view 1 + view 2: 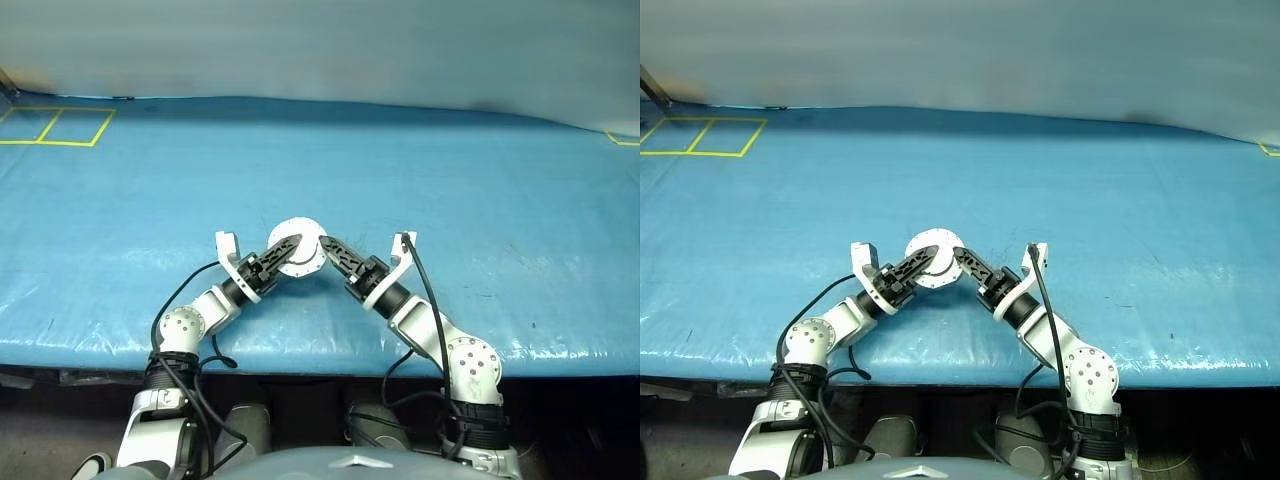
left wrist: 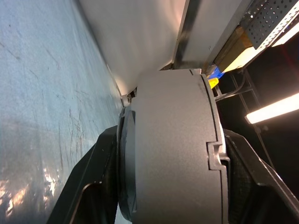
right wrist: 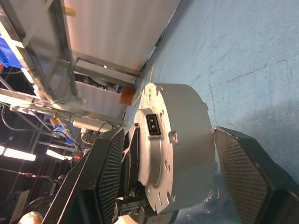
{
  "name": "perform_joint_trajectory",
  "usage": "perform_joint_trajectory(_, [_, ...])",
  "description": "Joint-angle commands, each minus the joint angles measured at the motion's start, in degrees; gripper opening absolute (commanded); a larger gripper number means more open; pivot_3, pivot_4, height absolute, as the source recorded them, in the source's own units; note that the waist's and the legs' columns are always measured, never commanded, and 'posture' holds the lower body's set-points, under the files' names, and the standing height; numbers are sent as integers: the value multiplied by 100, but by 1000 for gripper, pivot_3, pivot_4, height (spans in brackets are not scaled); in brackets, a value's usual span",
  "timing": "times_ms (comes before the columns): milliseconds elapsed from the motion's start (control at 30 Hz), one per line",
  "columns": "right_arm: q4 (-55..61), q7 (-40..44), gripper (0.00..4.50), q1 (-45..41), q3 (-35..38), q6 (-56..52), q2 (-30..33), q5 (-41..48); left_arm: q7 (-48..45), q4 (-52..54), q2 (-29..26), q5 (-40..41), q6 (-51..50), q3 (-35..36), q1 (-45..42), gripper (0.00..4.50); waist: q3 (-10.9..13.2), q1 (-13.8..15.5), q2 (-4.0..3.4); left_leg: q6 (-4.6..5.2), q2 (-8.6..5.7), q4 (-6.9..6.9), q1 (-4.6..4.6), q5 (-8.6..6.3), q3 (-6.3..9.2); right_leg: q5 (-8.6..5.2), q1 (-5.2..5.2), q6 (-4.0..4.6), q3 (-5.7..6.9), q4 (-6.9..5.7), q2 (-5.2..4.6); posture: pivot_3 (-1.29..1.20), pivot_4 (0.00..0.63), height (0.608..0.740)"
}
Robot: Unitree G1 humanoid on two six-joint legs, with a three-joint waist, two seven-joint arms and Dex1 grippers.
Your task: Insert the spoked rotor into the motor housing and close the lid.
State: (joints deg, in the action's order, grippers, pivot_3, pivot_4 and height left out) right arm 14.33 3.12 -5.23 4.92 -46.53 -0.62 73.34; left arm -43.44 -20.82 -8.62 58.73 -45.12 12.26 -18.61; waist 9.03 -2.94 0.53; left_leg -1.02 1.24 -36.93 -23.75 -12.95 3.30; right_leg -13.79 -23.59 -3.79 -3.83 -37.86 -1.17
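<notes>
Assembled motor (image 1: 297, 246), a pale grey disc with a stepped seam, is held above table centre, lid apparently on, so closing looks done. Left gripper (image 1: 288, 252) clamps it from 8 o'clock. Right gripper (image 3: 187, 163) stands apart at 4 o'clock, one pad clear. Blue table cover (image 1: 480, 180), scuffed and glossy.

Blue-covered table (image 1: 480, 190), yellow taped squares (image 1: 55, 127) at its far left corner.
</notes>
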Motion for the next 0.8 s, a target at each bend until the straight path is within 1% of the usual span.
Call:
perform_joint_trajectory(33, [278, 85, 3176, -119, -27, 15, -62, 180, 169, 268, 61, 40, 265, 393, -150, 2401, 0, -12, 1, 0, 1, 1, -3, 0, 1, 0, -3, 0, 0, 0, 1, 0, 150, 740])
perform_joint_trajectory(133, [256, 63, 3176, -120, -23, 17, -64, 151, 899, 609, 146, -13, 456, 703, -268, 2401, 1, 8, 2, 0, 0, 0, -7, 0, 4, 2, -3, 3, 4, 1, -2, 0, 150, 740])
perform_joint_trajectory(233, [246, 57, 3176, -125, -28, 24, -68, 124, 1196, 938, 174, 62, 505, 889, -313, 2401, 1, 30, 3, 0, -2, -1, -10, 0, 4, 4, -3, 4, 4, 3, -4, 0, 150, 740])
perform_joint_trajectory(300, [233, 45, 3176, -133, -39, 43, -68, 64, 1466, 1009, 134, -165, 786, 988, -402, 2401, 1, 42, 3, 0, -3, -1, -11, 0, 4, 7, -4, 6, 3, 3, -5, 0, 150, 740])
perform_joint_trajectory(400, [228, 32, 3176, -138, -58, 103, -78, -61, 1969, 781, 92, -626, 1273, 1107, -561, 2401, 1, 64, 3, 0, -3, -2, -8, 0, 5, 7, -2, 5, 4, 2, -3, 0, 150, 740])
perform_joint_trajectory(500, [239, 20, 3176, -124, -77, 229, -99, -298, 2340, 636, 95, -983, 1533, 1125, -626, 2401, 1, 62, 3, 0, -3, -3, -6, 0, 2, 9, -1, 2, 1, 3, -3, 0, 150, 740])
perform_joint_trajectory(567, [262, 16, 3176, -106, -92, 356, -77, -566, 2786, 517, 80, -1434, 1731, 1046, -641, 2401, 1, 70, 3, 0, -5, -2, -8, 0, 1, 9, -2, 2, 0, 5, -5, 0, 150, 740])
perform_joint_trajectory(600, [302, 26, 3176, -81, -105, 469, -47, -769, 2934, 438, 33, -1718, 1823, 938, -628, 2401, 1, 74, 3, 0, -6, -2, -10, 0, 2, 10, -2, 3, 1, 5, -6, 0, 150, 740])
perform_joint_trajectory(633, [332, 22, 3176, -58, -108, 561, -30, -931, 2945, 389, 24, -1835, 1877, 899, -616, 2401, 1, 77, 3, 0, -7, -2, -9, 0, 2, 10, -2, 3, 1, 6, -6, 0, 150, 740])
perform_joint_trajectory(700, [394, 32, 3176, 4, -127, 777, 42, -1326, 2887, 382, 39, -1896, 1914, 887, -580, 2401, -1, 82, 6, 0, -8, -2, -12, 0, 4, 10, -3, 3, 2, 6, -6, 0, 150, 740])
perform_joint_trajectory(800, [503, 74, 3176, 131, -103, 1144, 157, -1900, 3044, 301, 58, -1939, 1974, 999, -592, 2401, -1, 77, 5, -1, -8, -3, -3, 0, 2, 9, 4, 1, 2, 5, -7, 0, 150, 740])
